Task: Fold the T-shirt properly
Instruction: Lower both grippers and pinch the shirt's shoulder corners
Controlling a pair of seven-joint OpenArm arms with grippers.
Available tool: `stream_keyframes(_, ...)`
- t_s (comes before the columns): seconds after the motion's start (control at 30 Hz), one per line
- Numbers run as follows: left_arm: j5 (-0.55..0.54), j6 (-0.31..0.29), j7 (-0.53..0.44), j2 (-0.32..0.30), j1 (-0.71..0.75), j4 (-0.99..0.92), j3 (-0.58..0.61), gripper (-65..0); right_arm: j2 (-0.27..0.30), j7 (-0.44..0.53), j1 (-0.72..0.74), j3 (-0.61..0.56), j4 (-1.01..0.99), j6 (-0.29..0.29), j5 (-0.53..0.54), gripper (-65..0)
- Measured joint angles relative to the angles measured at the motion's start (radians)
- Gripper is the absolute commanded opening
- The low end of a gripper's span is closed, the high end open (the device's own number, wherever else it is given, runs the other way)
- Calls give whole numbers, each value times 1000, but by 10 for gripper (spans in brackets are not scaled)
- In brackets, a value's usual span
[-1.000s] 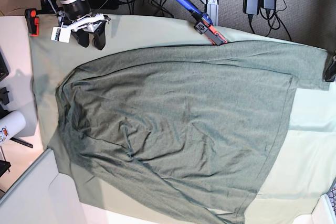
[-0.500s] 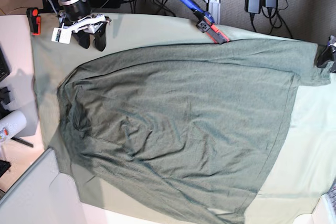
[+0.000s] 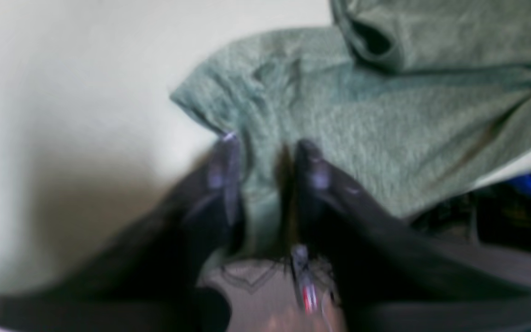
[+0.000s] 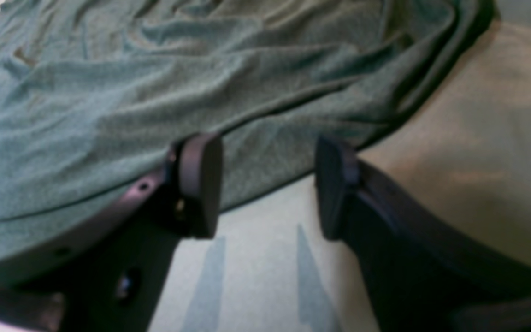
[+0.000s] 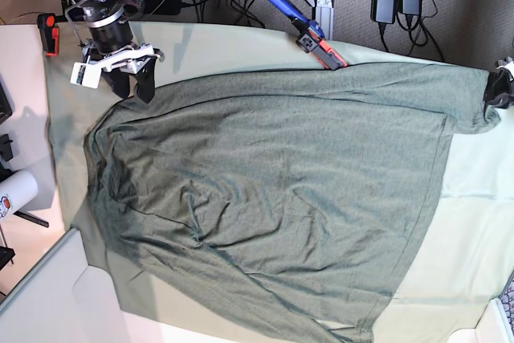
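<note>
The dark grey-green T-shirt (image 5: pixel 273 190) lies spread across most of the pale mint tablecloth (image 5: pixel 474 238). My left gripper (image 5: pixel 498 90) is at the far right edge, shut on the shirt's upper right corner. In the blurred left wrist view, fabric (image 3: pixel 362 115) is pinched between its black fingers (image 3: pixel 223 170). My right gripper (image 5: pixel 132 84) is open at the shirt's upper left edge. In the right wrist view its pads (image 4: pixel 198 184) straddle the shirt's edge (image 4: pixel 155 69).
A blue and red clamp (image 5: pixel 309 34) sits at the table's back edge, touching the shirt. A red-tipped tool (image 5: pixel 50 31) lies at the back left. A white cup (image 5: pixel 16 190) stands off the left edge. A grey panel (image 5: pixel 40 295) fills the front left.
My right gripper has moved down to the shirt's upper left edge. My left gripper has shifted up a little with the shirt corner, drawing that corner toward the left.
</note>
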Motion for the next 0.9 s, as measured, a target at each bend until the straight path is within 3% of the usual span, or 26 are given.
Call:
stream_keyframes(0.03,1,0,1,0,2,0,0,-648,0,0,4,0,-11,-6,-3,-329)
stream_keyframes(0.17,0,0,1,-1,2,0,0,-650,-3,-7,31,0,-79,-87,-9,-329)
stream_keyframes(0.4,0,0,1,-1,3,0,0,-650,-6,-7,111,0,-172,-87,-5,-329)
stream_keyframes(0.7,7,0,31,-6,6,53,2,-650,-70,-3,141,2,-185,-87,29,-341)
stream_keyframes(0.9,7,0,32,-23,5,65,2,-650,-89,-8,142,3,-186,-86,-5,-579)
